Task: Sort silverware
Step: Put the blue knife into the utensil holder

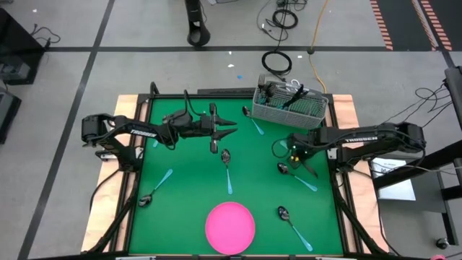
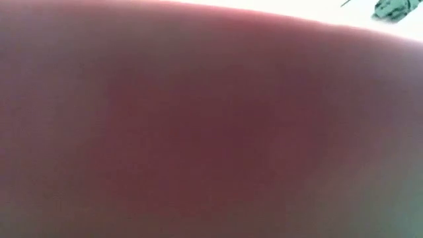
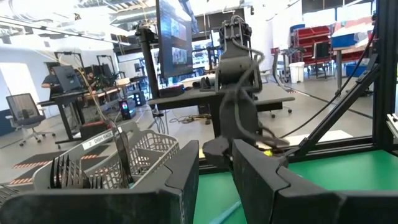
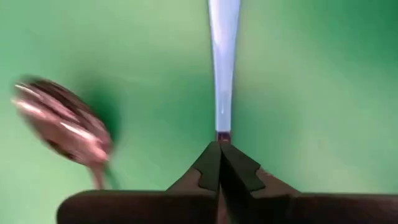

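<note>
Robotics lab or workshop. Beyond the green tabletop [image 3: 348, 168]: monitor [image 3: 174, 34] on stand, desks [image 3: 99, 93], office chair [image 3: 22, 112]. Cables [image 1: 278, 61] on the grey floor [image 1: 144, 22] behind the tabletop.

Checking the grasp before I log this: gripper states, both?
Left gripper: open, holding nothing, above the mat.
Right gripper: shut on a light-blue utensil handle.

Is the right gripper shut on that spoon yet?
Yes, shut: in its wrist view the right gripper has both fingers meeting on the spoon handle's end.
</note>
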Controlling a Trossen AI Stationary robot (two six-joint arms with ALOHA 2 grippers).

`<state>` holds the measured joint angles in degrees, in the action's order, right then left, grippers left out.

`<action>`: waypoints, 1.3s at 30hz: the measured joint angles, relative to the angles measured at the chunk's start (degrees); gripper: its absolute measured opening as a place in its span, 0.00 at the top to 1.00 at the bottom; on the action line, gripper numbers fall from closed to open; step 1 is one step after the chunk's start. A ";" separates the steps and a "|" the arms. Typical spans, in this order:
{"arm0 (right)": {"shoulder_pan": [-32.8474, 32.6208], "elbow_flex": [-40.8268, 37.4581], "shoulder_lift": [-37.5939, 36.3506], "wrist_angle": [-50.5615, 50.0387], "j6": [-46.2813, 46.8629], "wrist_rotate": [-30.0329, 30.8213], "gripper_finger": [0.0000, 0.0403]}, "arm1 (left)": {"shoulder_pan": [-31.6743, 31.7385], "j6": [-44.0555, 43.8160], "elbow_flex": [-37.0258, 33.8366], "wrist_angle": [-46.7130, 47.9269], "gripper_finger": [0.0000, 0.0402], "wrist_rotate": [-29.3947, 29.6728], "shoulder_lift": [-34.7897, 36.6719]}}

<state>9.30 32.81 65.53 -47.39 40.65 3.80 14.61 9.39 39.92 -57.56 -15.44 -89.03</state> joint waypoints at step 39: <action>-0.02 -7.62 0.62 9.94 -2.57 1.31 0.79 | 0.01 0.06 0.00 0.68 0.75 0.02 0.01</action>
<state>9.28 25.19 66.15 -37.45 38.09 5.11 14.62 9.45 39.92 -56.88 -15.42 -89.03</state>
